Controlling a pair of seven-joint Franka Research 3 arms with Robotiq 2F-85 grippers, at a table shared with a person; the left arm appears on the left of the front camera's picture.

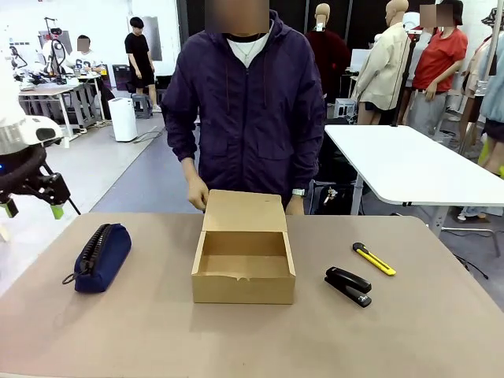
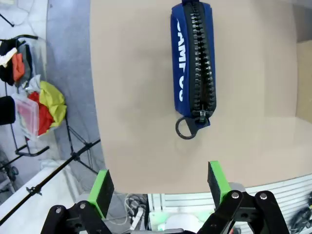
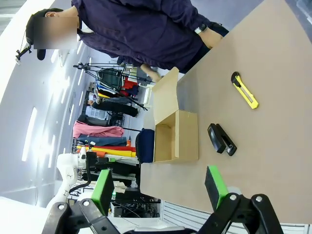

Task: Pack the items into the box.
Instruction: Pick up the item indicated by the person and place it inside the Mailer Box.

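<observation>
The box [image 1: 242, 290] sits open at the middle of the table [image 1: 157, 339], its hinged lid flap tipped back toward the person standing just behind it, and all three items lie outside it on the tabletop. A hand [image 1: 197, 191] of the person rests at the far left corner of that flap; the other hand is mostly hidden behind the flap's right side. To the left of the box, well apart from it, lies the zip pouch [image 1: 102, 257], long axis running roughly toward the person, zipper up and its small loop at the end nearer the robot. The left wrist view shows it as blue with white lettering along one side and a black zipper down the middle. The left claw [image 2: 158, 183] hangs in the air farther left of the box than the pouch, off the table's left edge, its green pads spread wide with nothing between them; the pouch's loop end lies ahead of the fingers, apart from them. To the right of the box, near its front corner, lies the black stapler [image 1: 348, 286], flat on the table. The yellow-and-black utility knife [image 1: 374, 258] lies near the stapler, farther from the box. The right claw [image 3: 159, 187] hovers above the table on the box's right side, fingers spread wide, gripping nothing.
</observation>
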